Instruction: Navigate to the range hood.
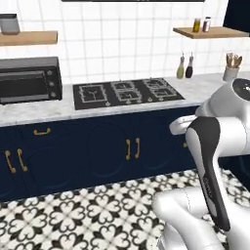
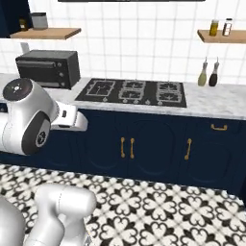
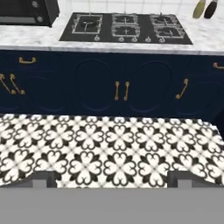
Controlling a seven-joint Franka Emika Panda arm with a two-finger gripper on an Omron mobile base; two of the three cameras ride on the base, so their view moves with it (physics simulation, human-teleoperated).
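The range hood (image 1: 132, 0) shows as a thin dark strip at the very top edge of the left base view, on the white tiled wall straight above the black cooktop (image 1: 128, 92). The right base view cuts the range hood (image 2: 129, 0) off the same way over the cooktop (image 2: 132, 92). In the hand view my gripper (image 3: 112, 180) is open, its two dark tips far apart with nothing between them. It hangs over the patterned floor and faces the navy cabinets below the cooktop (image 3: 125, 28).
A black toaster oven (image 1: 29, 80) stands on the marble counter (image 1: 34, 112) left of the cooktop. Two bottles (image 1: 184, 67) and a utensil holder (image 1: 231, 68) stand to the right. Wooden shelves (image 1: 211, 32) flank the hood. Patterned tile floor (image 1: 88, 215) lies between me and the cabinets.
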